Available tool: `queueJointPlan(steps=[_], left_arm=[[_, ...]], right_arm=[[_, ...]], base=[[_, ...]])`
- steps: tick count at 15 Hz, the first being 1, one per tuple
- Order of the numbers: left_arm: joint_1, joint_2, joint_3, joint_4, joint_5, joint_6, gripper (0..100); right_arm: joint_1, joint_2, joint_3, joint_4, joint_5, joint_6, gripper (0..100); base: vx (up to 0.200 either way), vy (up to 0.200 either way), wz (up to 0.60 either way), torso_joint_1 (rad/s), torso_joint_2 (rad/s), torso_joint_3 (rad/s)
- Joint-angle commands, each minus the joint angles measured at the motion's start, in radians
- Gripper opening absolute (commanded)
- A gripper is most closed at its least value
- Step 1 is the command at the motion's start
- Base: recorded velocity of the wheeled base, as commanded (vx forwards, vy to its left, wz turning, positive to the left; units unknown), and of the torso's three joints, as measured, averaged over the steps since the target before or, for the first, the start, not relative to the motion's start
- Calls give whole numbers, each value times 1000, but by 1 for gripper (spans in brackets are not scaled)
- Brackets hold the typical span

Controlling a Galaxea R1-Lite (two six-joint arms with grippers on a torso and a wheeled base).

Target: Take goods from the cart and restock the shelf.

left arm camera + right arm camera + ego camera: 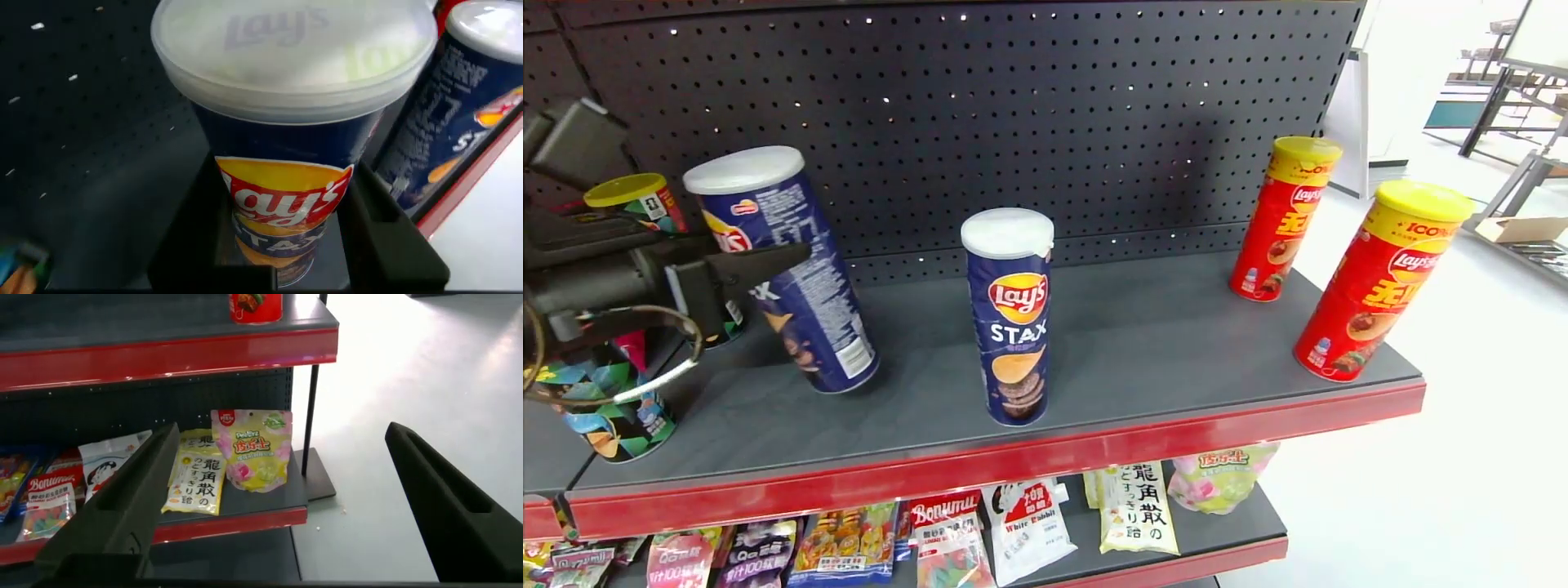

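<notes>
From the head view, the risk we see is a topple. The held blue chip can [813, 314] leans with its lid toward the left end of the shelf [1160, 351], and we cannot tell whether its base sits flat. If it were let go at this lean it might tip, probably toward the colourful cans [613, 416] just beside it on the left. The upright blue can [1010, 318] and the two red cans [1282, 220] stand well apart to the right. The left gripper [768, 265] grips the leaning can across its upper half.

From the left wrist view, the left gripper [282, 245] is closed onto that can [282, 196]. Its fingers [384, 237] press the sides below the white lid, and the upright blue can [458, 106] stands nearby. A grip that high leaves the base free to swing, in our judgement.

From the right wrist view, the right gripper [282, 437] is spread wide and holds nothing. It faces the snack bags [252, 449] on the lower shelf.
</notes>
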Motion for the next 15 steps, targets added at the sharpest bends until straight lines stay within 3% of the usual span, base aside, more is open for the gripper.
queueJointPlan(steps=[1, 8, 15], left_arm=[[-73, 178, -94, -23, 19, 1, 0], [-197, 474, -413, -57, 36, -7, 0], [-266, 597, -484, -121, 36, -5, 0]], right_arm=[[0, -1, 0, 0, 0, 0, 100], [0, -1, 0, 0, 0, 0, 100], [0, -1, 0, 0, 0, 0, 100]], base=[[0, 0, 0, 0, 0, 0], [0, 0, 0, 0, 0, 0], [0, 0, 0, 0, 0, 0]])
